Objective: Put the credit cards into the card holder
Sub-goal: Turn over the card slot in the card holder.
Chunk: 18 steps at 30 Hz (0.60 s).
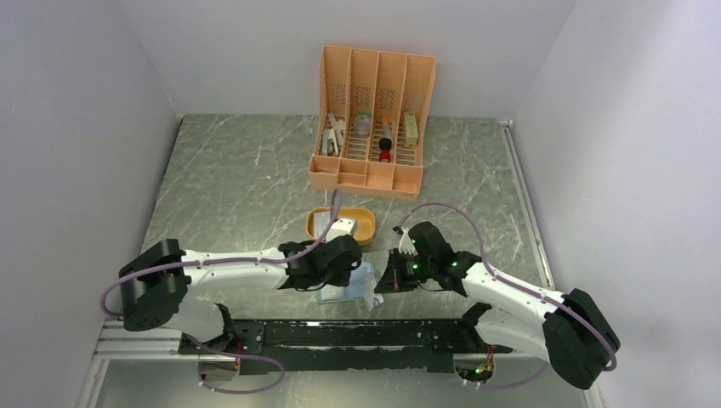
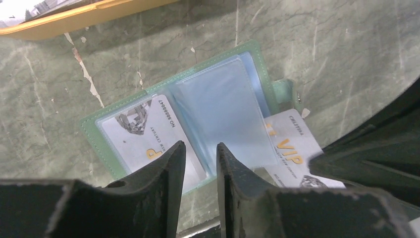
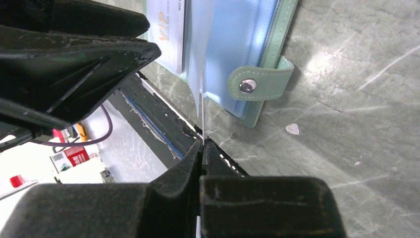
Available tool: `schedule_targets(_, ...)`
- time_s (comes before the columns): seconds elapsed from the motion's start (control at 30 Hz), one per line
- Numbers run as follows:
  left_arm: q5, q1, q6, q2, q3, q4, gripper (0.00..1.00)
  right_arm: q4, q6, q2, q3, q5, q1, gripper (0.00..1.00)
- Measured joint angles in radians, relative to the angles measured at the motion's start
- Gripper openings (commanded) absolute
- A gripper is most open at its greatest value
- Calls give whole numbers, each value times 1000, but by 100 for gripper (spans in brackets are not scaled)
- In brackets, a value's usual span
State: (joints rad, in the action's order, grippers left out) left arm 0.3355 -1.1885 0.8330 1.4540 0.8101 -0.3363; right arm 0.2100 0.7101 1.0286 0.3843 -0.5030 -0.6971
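Observation:
The grey-green card holder (image 2: pixel 94 130) lies open on the table by the near edge. One credit card (image 2: pixel 143 130) sits in its left clear pocket. A second card marked VIP (image 2: pixel 293 145) is half under a lifted clear pocket leaf (image 2: pixel 223 114) on the right side. My left gripper (image 2: pixel 200 151) hovers just above the holder's near edge, open a little with nothing between its fingers. My right gripper (image 3: pixel 203 141) is shut on the edge of that second card, holding it up. From above, both grippers (image 1: pixel 344 259) (image 1: pixel 384 285) meet over the holder (image 1: pixel 350 287).
An orange oval tray (image 1: pixel 364 224) holding a pale card (image 1: pixel 320 224) lies just beyond the holder. The tall orange slotted organizer (image 1: pixel 374 119) stands at the back. The holder's snap strap (image 3: pixel 257 82) sticks out to the right. The black base rail (image 1: pixel 357 336) runs along the near edge.

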Motion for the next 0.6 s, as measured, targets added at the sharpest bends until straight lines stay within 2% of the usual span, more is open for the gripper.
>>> schedule_targets(0.13,2,0,0,-39,5,-21,41,-35,11,27,1,-5,-13,0)
schedule_targets(0.33,5,0,1,-112,-8,-23,55,-72,23,84,10,-2,-57,0)
schedule_targets(0.6,-4,0,0,-145,-39,8,59,-107,43,135,40,19,-118,0)
